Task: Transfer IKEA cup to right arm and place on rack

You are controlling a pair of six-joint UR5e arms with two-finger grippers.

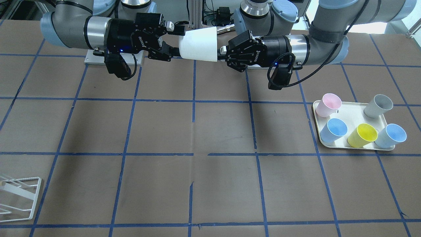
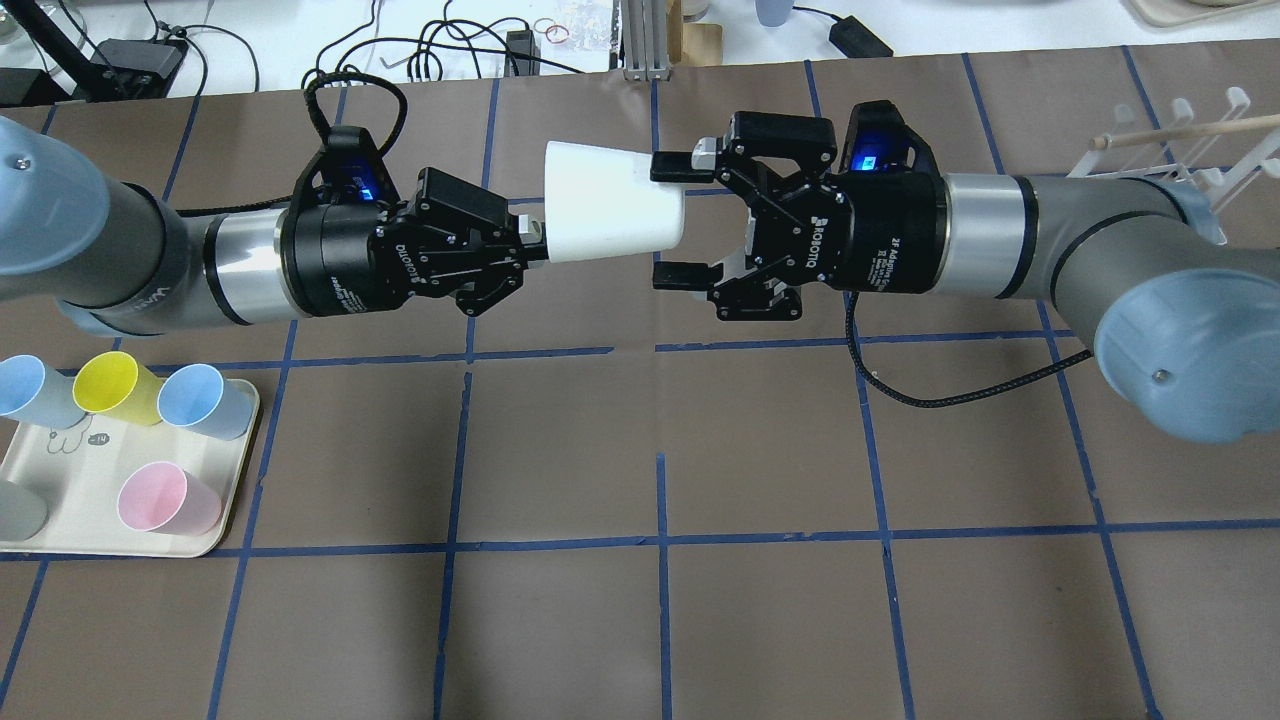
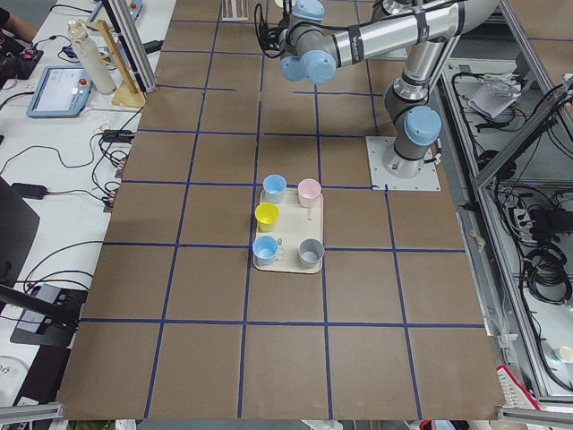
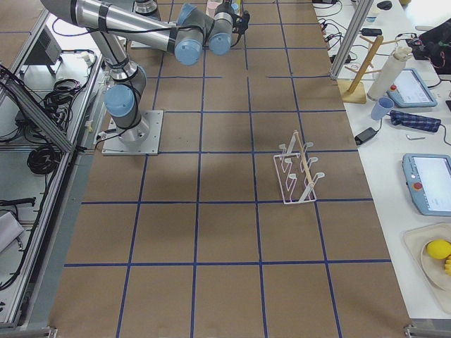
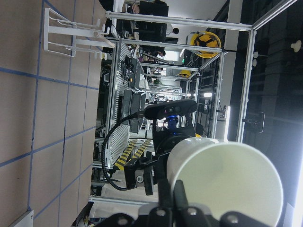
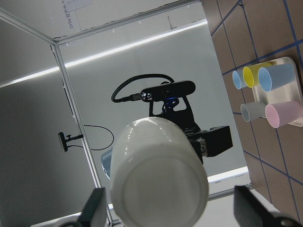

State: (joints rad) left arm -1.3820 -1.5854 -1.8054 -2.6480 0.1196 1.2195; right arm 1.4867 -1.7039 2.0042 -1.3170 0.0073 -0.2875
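The small, off-white, tapered plastic IKEA cup (image 2: 610,205) hung in the air above the far middle of the desk. It lay on its side, with its wide mouth towards the robot's left arm and its narrow base towards the silver-grey right arm (image 2: 1100,250). The black two-finger left hand (image 2: 535,240) was pinched tight on the cup's rim and carried it.

The black two-finger right hand (image 2: 675,220) was spread wide, with one of its fingers (image 2: 672,275) on either side of the base. From that hand's own wrist camera, both fingers stood clear of the cup's wall.

The white wire-frame rack with its light wooden peg (image 4: 297,172) stood on the brown, blue-taped desk (image 2: 660,450). It was well apart from the cup, out on the robot's right beyond the right arm's elbow.

On the robot's left sat a cream rectangular tray (image 2: 70,510). It carried a pale pink cup (image 2: 165,497), a yellow cup (image 2: 115,385), a grey cup (image 1: 378,106) and two light blue cups (image 2: 200,400).
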